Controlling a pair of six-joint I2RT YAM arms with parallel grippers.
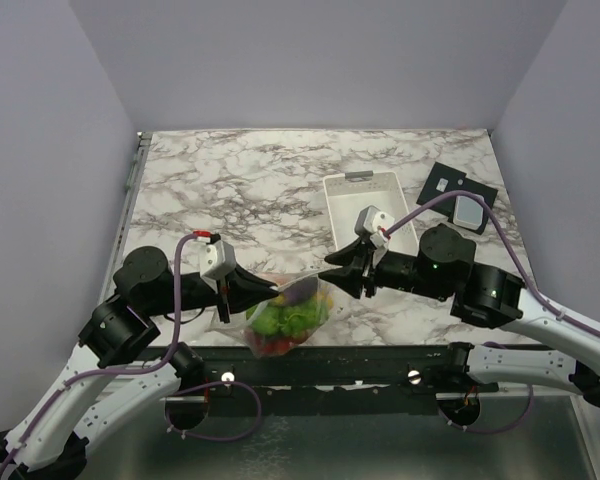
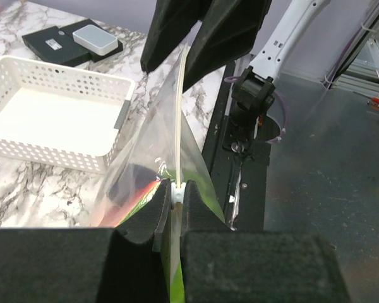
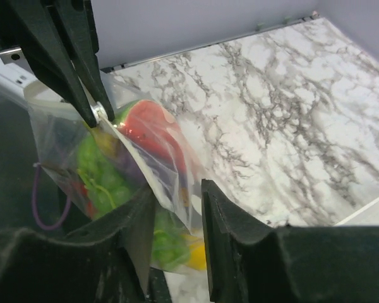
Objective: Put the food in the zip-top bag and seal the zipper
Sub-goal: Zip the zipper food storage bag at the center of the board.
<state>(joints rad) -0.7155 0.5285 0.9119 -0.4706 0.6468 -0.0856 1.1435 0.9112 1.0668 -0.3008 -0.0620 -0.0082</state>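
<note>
Near table (image 1: 230,180) edge: bag (image 1: 302,300), food (image 1: 280,320) inside; left gripper (image 2: 175,201) clenched on zipper (image 2: 179,107) left end; right gripper (image 3: 179,196) released, 2 jaws apart astride bag's right edge.

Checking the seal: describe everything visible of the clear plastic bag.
The clear, crinkly plastic zip-top bag is held up over the marble table's near edge, bulging with green, red, yellow and purple toy food. The left end effector pinches one end of its mouth strip; the right end effector's open fingers straddle the other.
</note>
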